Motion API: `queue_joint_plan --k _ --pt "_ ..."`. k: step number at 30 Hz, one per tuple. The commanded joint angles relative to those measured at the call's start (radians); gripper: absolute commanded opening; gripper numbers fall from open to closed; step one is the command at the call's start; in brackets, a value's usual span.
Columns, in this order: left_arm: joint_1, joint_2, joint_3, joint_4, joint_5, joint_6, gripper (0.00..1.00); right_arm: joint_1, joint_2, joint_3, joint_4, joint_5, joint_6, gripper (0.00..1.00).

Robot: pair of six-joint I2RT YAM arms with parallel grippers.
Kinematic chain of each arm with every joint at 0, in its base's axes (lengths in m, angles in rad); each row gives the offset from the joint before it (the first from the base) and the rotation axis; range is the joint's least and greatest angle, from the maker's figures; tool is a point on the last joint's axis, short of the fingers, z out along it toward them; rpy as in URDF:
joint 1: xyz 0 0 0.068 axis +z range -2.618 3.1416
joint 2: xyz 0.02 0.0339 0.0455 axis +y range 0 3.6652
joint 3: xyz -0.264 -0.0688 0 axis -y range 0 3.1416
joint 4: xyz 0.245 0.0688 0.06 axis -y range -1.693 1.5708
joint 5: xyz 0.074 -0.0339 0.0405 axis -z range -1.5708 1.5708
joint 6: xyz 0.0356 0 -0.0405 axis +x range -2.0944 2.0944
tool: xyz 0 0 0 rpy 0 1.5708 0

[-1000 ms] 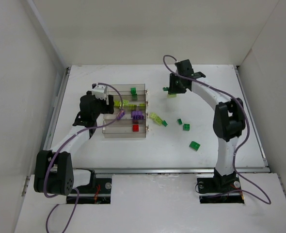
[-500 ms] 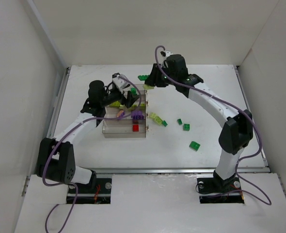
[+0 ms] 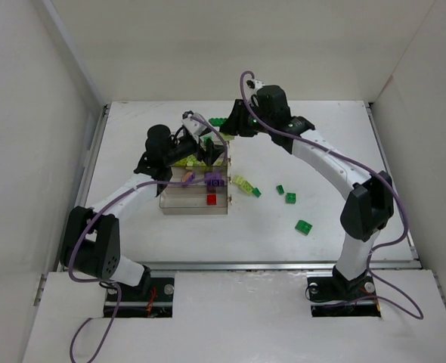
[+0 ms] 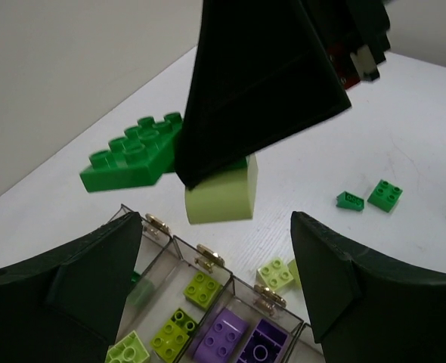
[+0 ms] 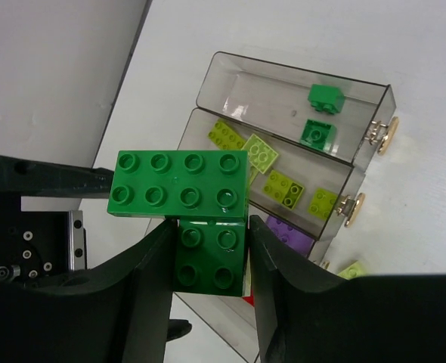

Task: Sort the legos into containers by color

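My right gripper is shut on a stack of dark green legos: a wide flat brick on a small square one. It holds them above the far right end of the clear containers tray. In the left wrist view a pale yellow-green block hangs under the same stack. My left gripper is open and empty over the tray, close beside the right one. The bins hold green, yellow-green, purple and red bricks.
Loose legos lie on the table right of the tray: a yellow-green one and small green ones. White walls enclose the table on three sides. The two grippers are close together over the tray's far end.
My right arm swung left from the table's middle to the tray's far end, carrying the green stack. My left gripper moved right along the tray toward it.
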Motion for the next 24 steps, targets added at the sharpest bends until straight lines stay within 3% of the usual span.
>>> queue_joint_plan --k 1,9,13,14,17,18,24 --pt "-0.013 -0.008 0.035 0.128 -0.014 -0.102 0.77 0.021 -0.025 0.029 0.071 -0.011 0.013 0.00" --pt "-0.022 -0.008 0.044 0.148 -0.005 -0.168 0.66 0.021 -0.016 0.038 0.071 -0.020 0.013 0.00" --pt "-0.022 0.001 0.035 0.168 -0.026 -0.196 0.45 0.030 -0.007 0.048 0.071 -0.042 0.002 0.00" --pt "-0.022 0.001 0.035 0.168 -0.040 -0.196 0.33 0.030 0.002 0.058 0.062 -0.042 0.002 0.00" --pt "-0.022 0.001 0.035 0.168 -0.052 -0.206 0.13 0.030 0.002 0.058 0.061 -0.042 -0.007 0.00" --pt "-0.022 0.001 0.035 0.168 -0.064 -0.206 0.00 0.030 0.002 0.058 0.061 -0.042 -0.007 0.00" --pt "-0.022 -0.008 0.013 0.086 -0.064 -0.194 0.00 0.030 -0.018 0.049 0.061 0.029 -0.007 0.00"
